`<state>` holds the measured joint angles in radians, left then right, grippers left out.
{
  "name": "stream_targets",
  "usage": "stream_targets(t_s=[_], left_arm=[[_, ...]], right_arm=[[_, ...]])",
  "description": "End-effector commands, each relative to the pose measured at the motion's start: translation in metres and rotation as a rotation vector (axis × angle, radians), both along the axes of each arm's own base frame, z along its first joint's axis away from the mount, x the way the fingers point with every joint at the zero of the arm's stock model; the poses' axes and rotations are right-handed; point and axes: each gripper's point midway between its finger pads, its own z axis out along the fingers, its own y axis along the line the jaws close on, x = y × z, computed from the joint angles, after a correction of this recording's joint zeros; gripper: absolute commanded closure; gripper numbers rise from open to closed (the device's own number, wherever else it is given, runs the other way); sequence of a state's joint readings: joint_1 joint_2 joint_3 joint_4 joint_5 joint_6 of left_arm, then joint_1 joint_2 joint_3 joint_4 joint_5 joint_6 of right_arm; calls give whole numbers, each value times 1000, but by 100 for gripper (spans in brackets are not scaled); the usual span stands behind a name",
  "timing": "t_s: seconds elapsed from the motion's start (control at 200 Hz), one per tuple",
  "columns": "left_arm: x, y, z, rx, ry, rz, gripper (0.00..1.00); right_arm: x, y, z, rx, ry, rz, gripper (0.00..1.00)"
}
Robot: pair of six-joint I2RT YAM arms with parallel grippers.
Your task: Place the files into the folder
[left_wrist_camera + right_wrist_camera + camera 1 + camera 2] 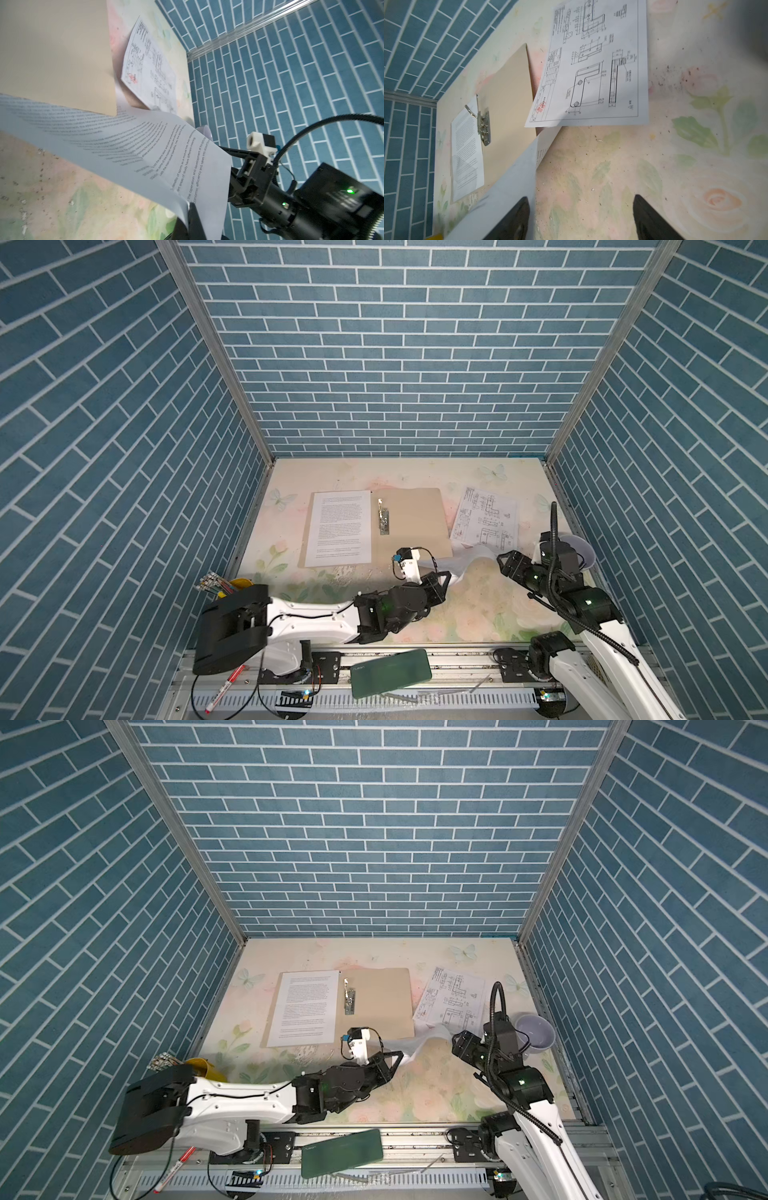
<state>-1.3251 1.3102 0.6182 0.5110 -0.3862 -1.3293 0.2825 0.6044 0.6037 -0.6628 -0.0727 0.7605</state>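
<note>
I see the folder [415, 522] open back-left of worktop [478, 614] centre, one text sheet [340, 526] flat on its left flap. My left gripper [448, 576] is pinched tight on a second text sheet [124, 149], raised by the folder's front-right corner. My right gripper [581, 199] gapes empty, that sheet's end beside one finger [517, 218].

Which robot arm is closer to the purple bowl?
Right. The right end effector, open, is a little left of the purple bowl in both top views, its wrist beside it. The left end effector, shut on a text sheet, is farther, by the folder's corner.
</note>
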Motion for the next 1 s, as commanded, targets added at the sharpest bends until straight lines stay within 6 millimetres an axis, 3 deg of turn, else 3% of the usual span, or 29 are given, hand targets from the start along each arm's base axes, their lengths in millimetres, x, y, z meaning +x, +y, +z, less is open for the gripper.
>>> stream_targets(t_s=[0.0,0.436,0.451,0.606,0.731,0.861,0.996], left_arm=[[2,15,2,87,-29,19,100],[-8,31,89,-96,-103,-20,98],[-8,31,103,-122,-113,-22,98],[-14,38,160,-157,-191,-51,97],[-17,40,187,-149,-241,-68,94],[-7,48,192,-101,-308,-32,89],[12,49,170,-76,-276,-25,88]], right_arm=[[1,-6,7,-28,1,-20,22],[28,5,7,8,-24,-20,23],[29,6,7,12,-26,-20,22],[45,11,11,24,-41,-22,23],[54,15,18,48,-60,-23,24],[61,17,22,34,-60,-9,24],[66,18,15,18,-44,-5,24]])
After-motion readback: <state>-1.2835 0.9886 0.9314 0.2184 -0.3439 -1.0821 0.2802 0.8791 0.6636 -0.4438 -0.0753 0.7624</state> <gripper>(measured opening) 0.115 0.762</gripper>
